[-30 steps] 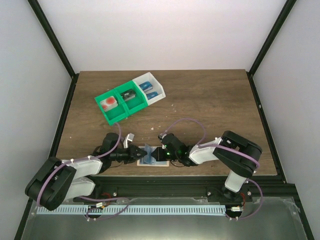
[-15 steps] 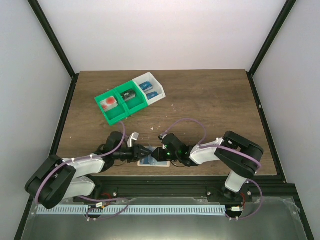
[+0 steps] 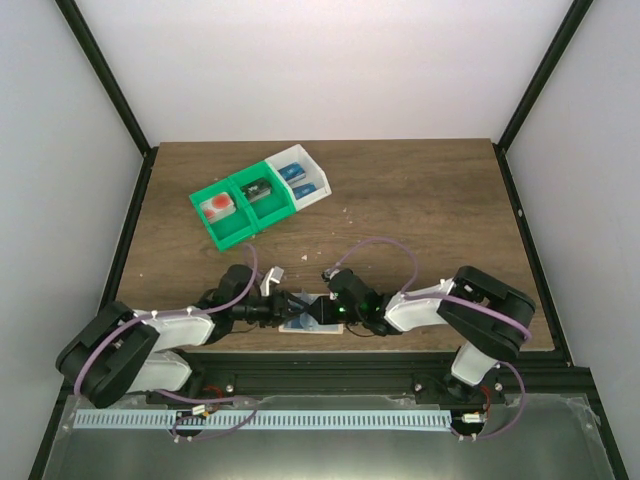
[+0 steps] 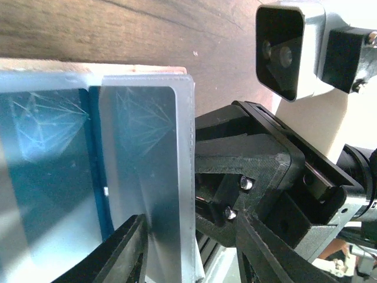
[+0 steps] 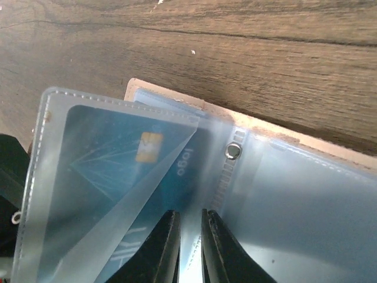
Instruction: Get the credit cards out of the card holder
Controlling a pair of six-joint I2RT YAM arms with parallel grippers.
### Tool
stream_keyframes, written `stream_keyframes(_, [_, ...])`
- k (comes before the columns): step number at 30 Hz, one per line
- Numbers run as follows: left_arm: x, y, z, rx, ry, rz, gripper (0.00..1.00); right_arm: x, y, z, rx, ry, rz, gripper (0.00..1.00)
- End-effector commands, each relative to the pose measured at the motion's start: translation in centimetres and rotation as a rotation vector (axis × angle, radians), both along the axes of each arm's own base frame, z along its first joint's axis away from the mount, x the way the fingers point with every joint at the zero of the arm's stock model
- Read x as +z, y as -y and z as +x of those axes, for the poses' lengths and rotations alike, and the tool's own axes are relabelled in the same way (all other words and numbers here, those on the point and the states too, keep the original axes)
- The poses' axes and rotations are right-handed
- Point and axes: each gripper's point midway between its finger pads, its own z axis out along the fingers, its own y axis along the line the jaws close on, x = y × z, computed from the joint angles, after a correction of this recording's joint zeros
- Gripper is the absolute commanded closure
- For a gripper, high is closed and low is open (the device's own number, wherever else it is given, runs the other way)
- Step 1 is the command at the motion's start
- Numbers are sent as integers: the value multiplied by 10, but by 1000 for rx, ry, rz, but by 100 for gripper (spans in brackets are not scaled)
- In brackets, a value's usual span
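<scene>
Card holder (image 5: 294,194) open, tan-edged, clear-pocketed; blue chip card (image 5: 118,159) inside, perhaps two.

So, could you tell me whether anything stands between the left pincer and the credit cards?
Yes: the credit cards sit inside the card holder, in its clear plastic pockets, so that film lies between them and the open left pincer at the pocket's edge.

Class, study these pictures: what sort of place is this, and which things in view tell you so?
Probably a robot lab test cell: two robot arms at the near edge of a wooden table, plain white walls in a black frame around it, and small sorting bins.
</scene>
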Motion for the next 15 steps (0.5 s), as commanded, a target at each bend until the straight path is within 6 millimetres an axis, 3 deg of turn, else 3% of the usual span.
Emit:
stream_keyframes(1, [18, 18, 3, -32, 52, -52, 56, 2, 2, 0, -18, 11, 8, 87])
stream_keyframes(6, [22, 31, -3, -64, 55, -83, 55, 2, 1, -2, -16, 3, 21, 87])
stream_keyframes(15, [20, 27, -1, -39, 66, -74, 55, 15, 24, 3, -97, 54, 9, 87])
